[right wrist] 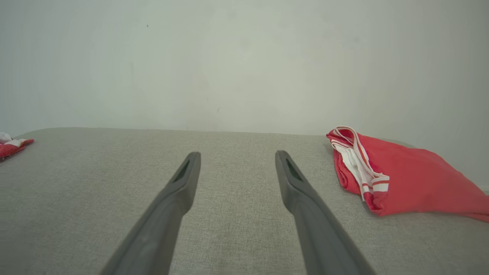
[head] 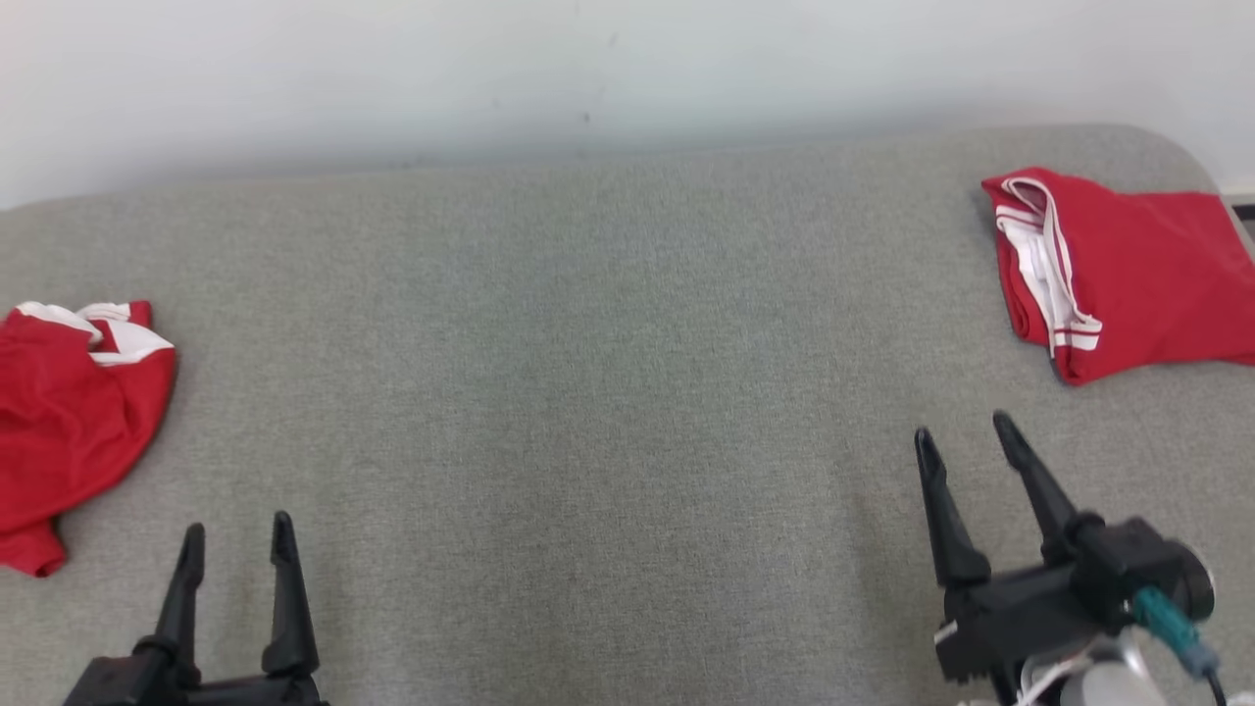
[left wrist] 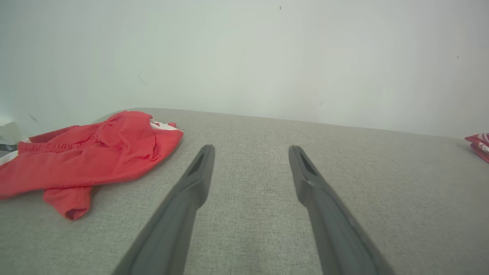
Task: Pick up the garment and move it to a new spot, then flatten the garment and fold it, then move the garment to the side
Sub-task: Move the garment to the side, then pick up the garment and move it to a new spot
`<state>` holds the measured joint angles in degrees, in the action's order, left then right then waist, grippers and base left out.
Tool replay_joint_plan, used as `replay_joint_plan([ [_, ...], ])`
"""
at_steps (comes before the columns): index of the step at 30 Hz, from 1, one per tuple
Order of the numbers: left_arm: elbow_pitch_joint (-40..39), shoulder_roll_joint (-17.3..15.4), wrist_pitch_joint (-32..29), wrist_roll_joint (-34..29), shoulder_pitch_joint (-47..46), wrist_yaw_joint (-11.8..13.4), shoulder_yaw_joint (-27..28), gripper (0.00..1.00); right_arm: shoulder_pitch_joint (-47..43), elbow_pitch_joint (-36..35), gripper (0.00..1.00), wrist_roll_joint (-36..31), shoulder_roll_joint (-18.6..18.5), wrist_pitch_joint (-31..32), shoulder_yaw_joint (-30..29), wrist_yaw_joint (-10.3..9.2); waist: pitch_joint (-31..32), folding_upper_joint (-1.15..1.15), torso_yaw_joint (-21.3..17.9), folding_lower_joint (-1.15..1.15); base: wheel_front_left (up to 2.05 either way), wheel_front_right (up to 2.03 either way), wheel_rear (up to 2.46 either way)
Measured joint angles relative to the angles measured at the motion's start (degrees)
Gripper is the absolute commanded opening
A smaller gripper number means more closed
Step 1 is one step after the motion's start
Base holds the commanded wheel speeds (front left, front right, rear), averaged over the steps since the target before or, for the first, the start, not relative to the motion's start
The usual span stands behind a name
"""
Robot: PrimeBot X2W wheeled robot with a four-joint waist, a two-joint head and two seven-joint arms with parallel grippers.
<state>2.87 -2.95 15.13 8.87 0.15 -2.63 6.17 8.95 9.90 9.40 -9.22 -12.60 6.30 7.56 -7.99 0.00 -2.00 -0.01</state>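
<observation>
Shows a grey fabric surface [head: 588,392] set against a pale wall [head: 588,69]. Left edge: crumpled red garment [head: 69,412] with white trim, lying loose, partly cut off by the head view's border. Far right corner: folded red garment [head: 1147,275], white-striped band turned inward, flat on the surface. Lower left: left tool [head: 238,525], fingers spread wide, holding nothing, near the crumpled red garment but apart from it. Lower right: right tool [head: 963,428], likewise wide and empty, near the folded red garment, not touching

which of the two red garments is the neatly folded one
The right garment, far right on the grey surface: it lies flat with straight edges and striped trim along one side. The left garment is a crumpled heap.
</observation>
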Motion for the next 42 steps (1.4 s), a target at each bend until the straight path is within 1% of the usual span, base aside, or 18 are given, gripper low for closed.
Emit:
replay_joint_plan([
  [6,1.7,0.0,0.0,0.2,1.2,-0.5,-0.4,1.0,-6.0,-2.2,1.0,-0.3,2.3,0.9,-1.4,0.0,2.8,0.0,0.5,0.0,0.0,0.0,0.0],
  [14,3.1,0.0,0.0,0.3,3.0,-0.9,-0.5,1.0,-10.5,-2.9,1.0,-0.4,3.2,1.0,-1.7,0.0,6.3,0.0,1.0,0.0,0.0,0.0,0.0],
  [19,3.5,0.0,0.0,0.3,3.7,-1.0,-0.7,1.0,-11.4,-3.3,1.0,-0.4,3.5,1.1,-2.3,0.0,7.2,0.0,1.0,0.0,0.0,0.0,0.0],
  [31,3.8,0.0,0.0,-0.2,3.6,-1.2,-0.7,1.0,-11.6,-2.9,1.0,-0.4,3.8,1.0,-2.5,0.0,7.0,0.0,1.7,0.01,0.0,0.0,0.0],
  [35,3.9,0.0,0.0,-0.3,3.3,-1.2,-0.3,1.0,-11.6,-2.6,1.0,-0.3,4.1,0.9,-2.1,0.0,7.0,0.0,2.7,0.01,0.0,0.0,0.0],
  [41,4.0,-0.3,0.0,-0.5,2.4,-1.2,0.2,1.0,-11.5,-2.0,1.0,0.2,4.4,0.5,-1.6,0.0,6.7,0.0,5.8,0.01,0.0,0.0,0.0],
  [42,4.0,-0.3,0.0,-0.5,2.4,-1.2,0.2,1.0,-11.5,-2.0,1.0,0.2,4.4,0.5,-1.6,0.0,6.7,0.0,5.8,0.01,0.0,0.0,0.0],
])
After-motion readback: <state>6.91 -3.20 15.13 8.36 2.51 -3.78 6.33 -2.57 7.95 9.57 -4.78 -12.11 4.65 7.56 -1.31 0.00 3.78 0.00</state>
